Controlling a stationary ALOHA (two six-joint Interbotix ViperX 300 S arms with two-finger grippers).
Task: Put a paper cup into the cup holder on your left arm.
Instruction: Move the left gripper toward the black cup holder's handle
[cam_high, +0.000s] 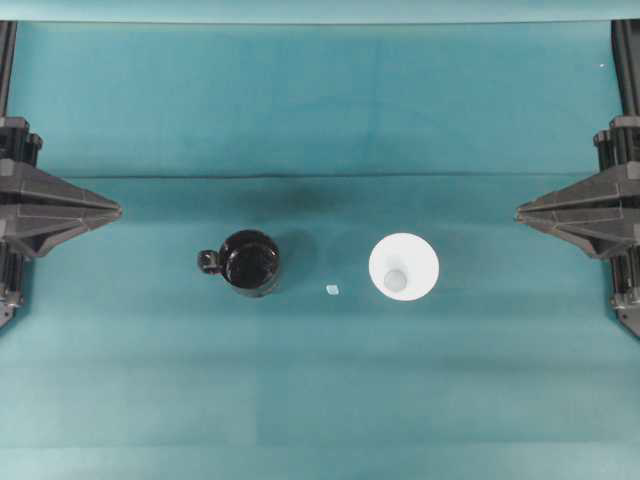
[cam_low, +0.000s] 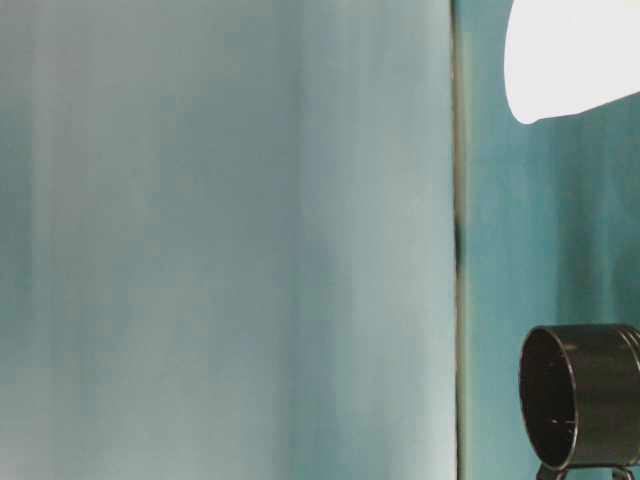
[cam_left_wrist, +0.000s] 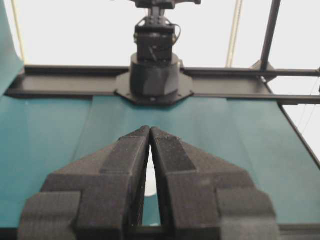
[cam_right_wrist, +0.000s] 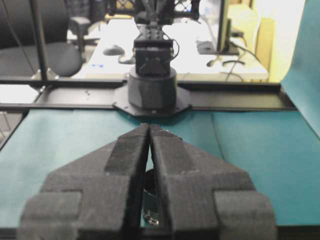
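Figure: both arms parked, task not begun, as I read it from the operator's station. The teal table (cam_high: 320, 110) carries everything. My left gripper (cam_high: 112, 211) sits at one edge and my right gripper (cam_high: 522, 212) at the opposite edge, each with its jaws pressed together to a point and holding nothing; the wrist views confirm only a hairline slit between the fingers. The black cup holder (cam_high: 250, 262), with its knob handle turned toward the right jaws, stands well out in front of them and slightly off their line. The white paper cup (cam_high: 403, 266) stands upright, mouth up, well ahead of the left jaws and likewise off their axis; it is apart from the holder, with bare cloth between. A tiny pale scrap (cam_high: 333, 289) lies between the two vessels, touching neither. Risks, as I judge them: the cup is light and thin, so jaws clenched too hard on its wall could crush it, and a closed fingertip nudging it on approach could tip or slide it. Its rim looks wider than the holder's mouth, so an off-centre or tilted release may leave it perched and toppling. The holder could shift if bumped, since nothing grips it.
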